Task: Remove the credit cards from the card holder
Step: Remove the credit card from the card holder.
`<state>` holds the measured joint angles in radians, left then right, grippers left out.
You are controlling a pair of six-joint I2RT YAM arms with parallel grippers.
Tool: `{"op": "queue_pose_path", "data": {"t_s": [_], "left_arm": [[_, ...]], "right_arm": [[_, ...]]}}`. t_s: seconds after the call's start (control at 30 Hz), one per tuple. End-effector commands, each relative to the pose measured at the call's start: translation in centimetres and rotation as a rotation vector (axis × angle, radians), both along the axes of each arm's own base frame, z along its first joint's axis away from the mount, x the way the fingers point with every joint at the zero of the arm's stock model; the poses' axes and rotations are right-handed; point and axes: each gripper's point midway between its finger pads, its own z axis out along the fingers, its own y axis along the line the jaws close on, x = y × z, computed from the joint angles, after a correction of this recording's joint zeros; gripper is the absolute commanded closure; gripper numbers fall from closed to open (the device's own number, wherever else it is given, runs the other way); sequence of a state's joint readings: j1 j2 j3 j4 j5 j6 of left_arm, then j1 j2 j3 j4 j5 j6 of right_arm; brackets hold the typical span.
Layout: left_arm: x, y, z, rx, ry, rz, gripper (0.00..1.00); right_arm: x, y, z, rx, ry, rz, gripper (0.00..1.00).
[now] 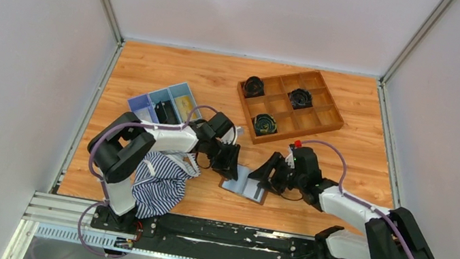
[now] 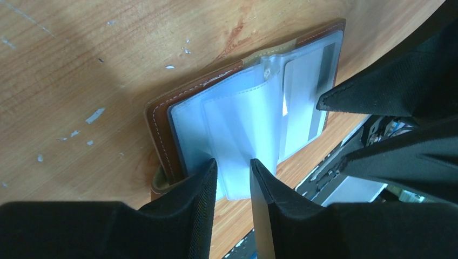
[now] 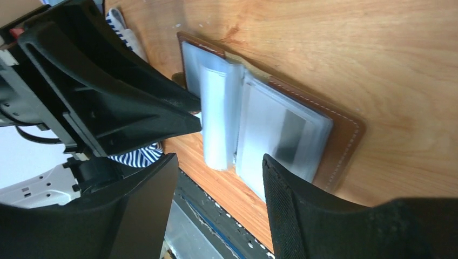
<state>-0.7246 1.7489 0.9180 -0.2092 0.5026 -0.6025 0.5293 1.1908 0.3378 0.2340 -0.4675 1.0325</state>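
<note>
Left gripper jaws stand narrowly apart around a lifted clear sleeve, perhaps nipping it. Right gripper jaws are spread wide. Card holder lies open between them, at 6 o'clock on the table.

Card holder: brown leather-look cover, smooth, slight sheen, pale stitching along the edge. Inner sleeves: thin pale-blue see-through plastic film, glossy, catching glare. Card inside a sleeve: smooth plastic look, dark stripe. Table: wood-grain top, satin finish, pale scuffs and flecks in the left wrist view. Left gripper and right gripper: matt black, finger faces finely textured. Arm shell: smooth white plastic, black joints. Cloth: soft blue-and-white striped fabric, crumpled. Grid tray: brown wood, smooth. Compartment tray: light-blue plastic. Base rail: scuffed black metal. Walls: matt white
</note>
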Motion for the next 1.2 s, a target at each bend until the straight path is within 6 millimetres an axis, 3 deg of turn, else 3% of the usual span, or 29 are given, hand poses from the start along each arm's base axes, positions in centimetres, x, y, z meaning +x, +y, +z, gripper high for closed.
{"op": "queue_pose_path", "data": {"t_s": [0.0,0.2,0.43,0.57,0.73,0.87,1.17], "left_arm": [[-0.6,-0.1,-0.5,0.005,0.009,-0.010,0.66],[-0.2,-0.2,0.6,0.010,-0.014,-0.012,0.67],[0.8,0.3,2.7,0.030,-0.092,-0.006,0.73],[0.7,-0.8,3.6,-0.028,-0.069,-0.015,0.73],[-0.3,-2.8,5.0,-0.141,-0.022,-0.030,0.64],[-1.0,-3.6,4.9,-0.156,-0.008,-0.042,0.54],[-0.5,-3.2,5.4,-0.117,-0.062,-0.043,0.43]], "right_arm": [[0.0,1.6,1.7,0.067,-0.037,0.052,0.37],[0.5,1.8,2.6,0.061,-0.059,0.053,0.38],[-0.2,-0.5,1.0,-0.058,-0.052,0.006,0.37],[-0.8,-0.9,0.2,-0.071,-0.029,0.007,0.38],[-0.9,-1.0,-0.4,-0.081,-0.020,0.006,0.38],[-0.7,-0.7,-0.4,-0.075,-0.018,0.015,0.39],[-0.7,-1.0,0.0,-0.084,-0.033,0.003,0.39]]}}
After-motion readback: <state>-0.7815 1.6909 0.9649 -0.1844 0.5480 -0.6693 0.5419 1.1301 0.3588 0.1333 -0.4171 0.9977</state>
